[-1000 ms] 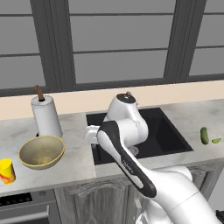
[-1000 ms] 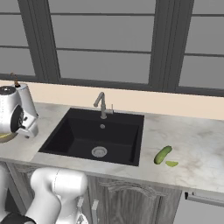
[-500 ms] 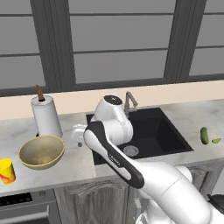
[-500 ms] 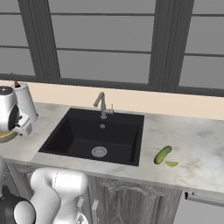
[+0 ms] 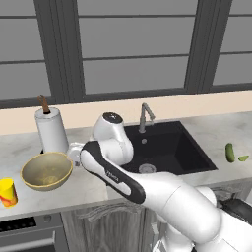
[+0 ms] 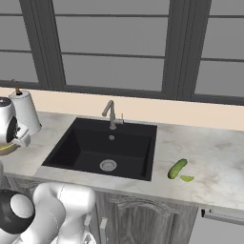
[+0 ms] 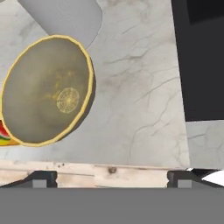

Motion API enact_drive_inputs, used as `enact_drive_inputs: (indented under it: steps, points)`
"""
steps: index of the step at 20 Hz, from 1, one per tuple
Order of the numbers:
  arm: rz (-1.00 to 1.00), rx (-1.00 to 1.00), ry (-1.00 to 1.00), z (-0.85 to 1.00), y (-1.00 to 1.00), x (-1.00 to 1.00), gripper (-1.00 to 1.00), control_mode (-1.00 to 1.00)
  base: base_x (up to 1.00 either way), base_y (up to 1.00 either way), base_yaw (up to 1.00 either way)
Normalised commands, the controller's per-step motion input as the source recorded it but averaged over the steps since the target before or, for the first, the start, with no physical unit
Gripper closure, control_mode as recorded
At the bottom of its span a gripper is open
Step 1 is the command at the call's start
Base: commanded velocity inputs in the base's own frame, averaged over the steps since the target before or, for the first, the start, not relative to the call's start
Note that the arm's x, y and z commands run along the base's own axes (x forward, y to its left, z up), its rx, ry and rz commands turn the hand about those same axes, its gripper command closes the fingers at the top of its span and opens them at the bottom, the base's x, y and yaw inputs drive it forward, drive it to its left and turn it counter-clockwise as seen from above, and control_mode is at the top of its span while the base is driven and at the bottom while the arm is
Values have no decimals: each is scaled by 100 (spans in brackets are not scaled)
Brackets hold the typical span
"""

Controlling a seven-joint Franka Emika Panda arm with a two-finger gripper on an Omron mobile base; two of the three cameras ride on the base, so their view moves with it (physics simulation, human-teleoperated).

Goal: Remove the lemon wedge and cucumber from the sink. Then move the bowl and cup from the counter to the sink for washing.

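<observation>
first half looks done: cucumber [image 6: 177,168] and lemon wedge [image 6: 187,178] both lie on the counter [image 6: 214,162] right of the sink [image 6: 71,145], just beside each other, and the basin looks bare apart from the drain. second half not started: bowl [image 5: 47,171] sits on the counter left of the sink, cup [image 5: 7,191] further left near the front edge, neither in the basin. gripper [image 7: 111,177] hangs over the counter between bowl and sink, jaws spread wide, holding nothing. room: paper towel roll [image 5: 51,130] stands just behind the bowl, so i'd approach the rim from the front or the sink side. faucet [image 6: 111,114] is at the back of the basin, front half is open for a drop. cup is close to the counter edge, so watch for knocking it off.
</observation>
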Motion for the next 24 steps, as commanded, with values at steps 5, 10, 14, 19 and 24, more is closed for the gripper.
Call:
enact_drive_inputs:
  steps: [5,10,14,19,24]
  points:
    - [0,1,0,-19,23,36,-100,-100,0,0,0]
    - [0,2,0,-27,22,27,-100,-100,0,0,0]
    - [0,2,0,-26,23,26,-100,-100,0,0,0]
    - [0,1,0,-22,21,30,-100,-100,0,0,0]
    - [-3,0,0,-26,15,26,-100,-100,0,0,0]
